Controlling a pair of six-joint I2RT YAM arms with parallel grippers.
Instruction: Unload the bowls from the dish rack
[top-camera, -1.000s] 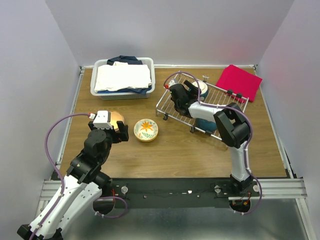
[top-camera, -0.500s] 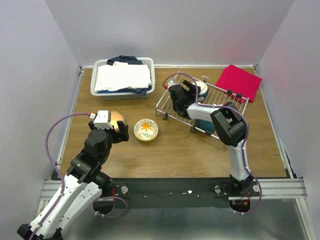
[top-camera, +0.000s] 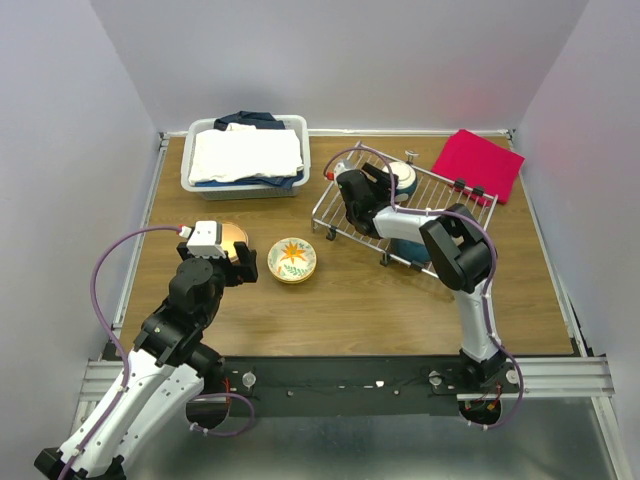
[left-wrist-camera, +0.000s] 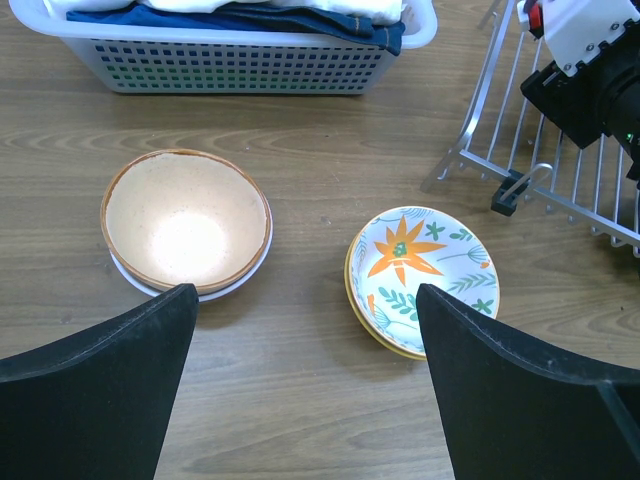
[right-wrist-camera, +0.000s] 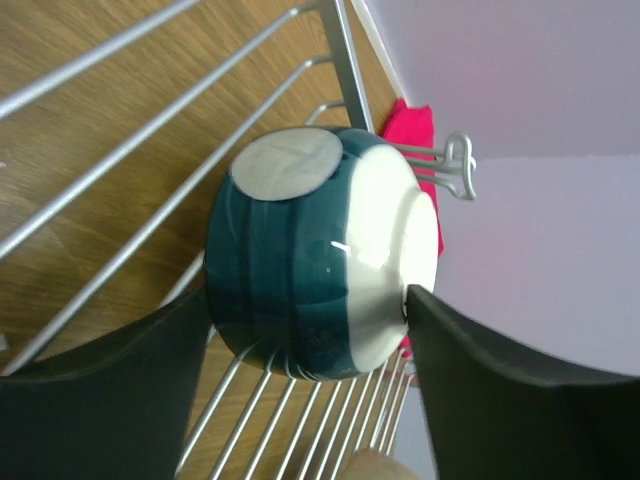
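Teal bowl (right-wrist-camera: 300, 270), cream foot, grey dot on its side, upside down on dish rack (top-camera: 452, 196). Right jaws flank it, grip unclear; left jaws apart.

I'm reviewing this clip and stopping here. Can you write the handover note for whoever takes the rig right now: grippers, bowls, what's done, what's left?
Left gripper: open, empty, hovering over the table above the unloaded bowls.
Right gripper: in the dish rack, one finger on each side of the teal bowl, which sits upside down. Firm grip not confirmed.
Done: tan-inside bowl on a white bowl, and floral bowl on a yellow-rimmed bowl, both left of the rack.
Left: lift out the teal bowl. A teal shape under the right arm at the rack's near edge may be another bowl, so check it.
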